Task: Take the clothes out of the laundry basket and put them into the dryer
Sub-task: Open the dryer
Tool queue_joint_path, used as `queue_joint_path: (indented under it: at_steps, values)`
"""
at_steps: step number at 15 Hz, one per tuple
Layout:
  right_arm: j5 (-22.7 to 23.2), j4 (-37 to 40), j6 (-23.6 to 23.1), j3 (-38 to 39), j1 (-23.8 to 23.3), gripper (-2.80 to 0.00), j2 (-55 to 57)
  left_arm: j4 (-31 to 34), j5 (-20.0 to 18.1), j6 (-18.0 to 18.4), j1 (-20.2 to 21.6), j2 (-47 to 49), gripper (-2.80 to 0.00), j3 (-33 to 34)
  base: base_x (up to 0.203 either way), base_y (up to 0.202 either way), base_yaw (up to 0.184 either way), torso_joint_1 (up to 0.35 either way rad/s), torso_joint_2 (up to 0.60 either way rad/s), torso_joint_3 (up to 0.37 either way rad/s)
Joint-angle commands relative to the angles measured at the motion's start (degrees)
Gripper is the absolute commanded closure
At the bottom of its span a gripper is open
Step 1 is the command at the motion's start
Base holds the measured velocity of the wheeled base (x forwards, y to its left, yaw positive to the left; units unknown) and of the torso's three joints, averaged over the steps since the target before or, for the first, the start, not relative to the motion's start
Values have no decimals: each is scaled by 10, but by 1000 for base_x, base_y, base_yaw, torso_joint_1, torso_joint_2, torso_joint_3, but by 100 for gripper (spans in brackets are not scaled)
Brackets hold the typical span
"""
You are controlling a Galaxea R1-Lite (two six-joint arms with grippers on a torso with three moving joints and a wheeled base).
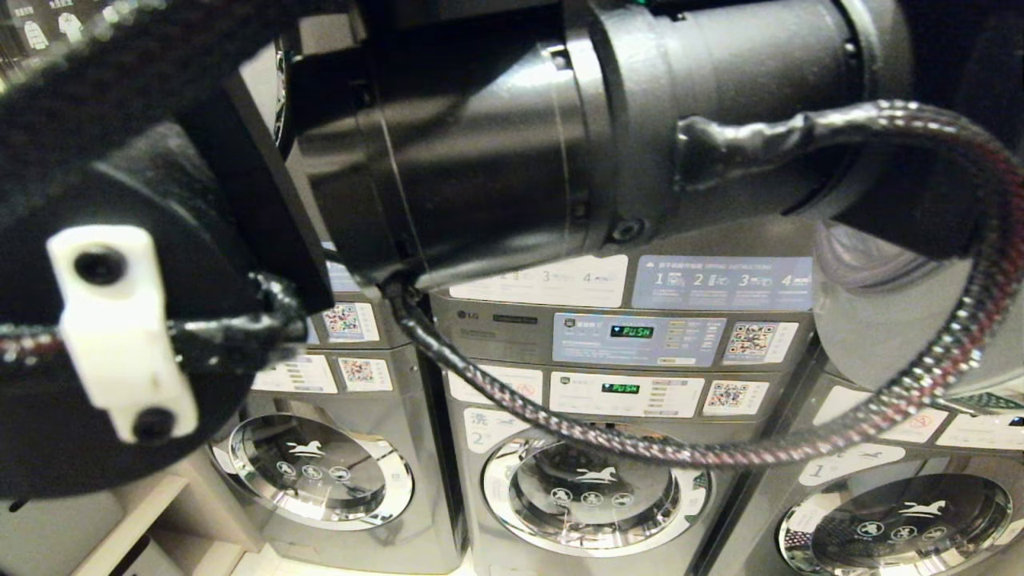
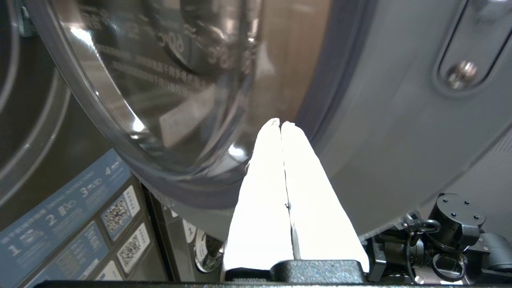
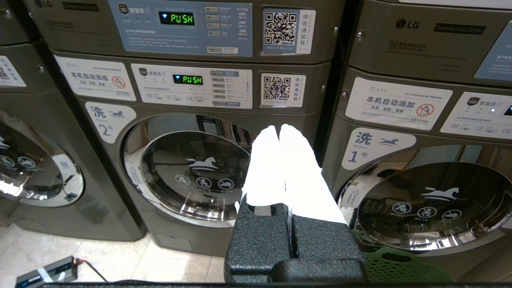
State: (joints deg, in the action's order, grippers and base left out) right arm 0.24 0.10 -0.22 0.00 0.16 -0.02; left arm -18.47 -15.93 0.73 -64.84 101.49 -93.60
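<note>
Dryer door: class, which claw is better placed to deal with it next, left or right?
Probably left. The shut left claw is right at the open dryer door; the shut right claw faces the lower washers.

Beyond the right gripper stand three round washer doors, two green PUSH displays and two QR stickers, with one green laundry basket just beside its base.

Black arm housing, braided cable (red-flecked), white end effector fingers
</note>
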Motion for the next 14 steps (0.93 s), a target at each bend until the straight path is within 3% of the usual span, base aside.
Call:
queue_joint_path:
  at_steps: [1, 4, 7, 10, 14]
  values:
    - [0, 0, 0, 0, 0, 0, 0, -2, 4, 0, -10, 9, 0, -3, 0, 0, 0, 0, 0, 0]
    - [0, 0, 0, 0, 0, 0, 0, -2, 47, 0, -2, 1, 0, -1, 0, 0, 0, 0, 0, 0]
    - [-1, 0, 0, 0, 0, 0, 0, -4, 77, -1, 41, -11, 0, 4, 0, 0, 0, 0, 0, 0]
    - [0, 0, 0, 0, 0, 0, 0, -3, 74, -2, 127, -60, 0, 61, 0, 0, 0, 0, 0, 0]
    - [0, 0, 0, 0, 0, 0, 0, -1, 49, -2, 310, -194, 0, 263, 0, 0, 0, 0, 0, 0]
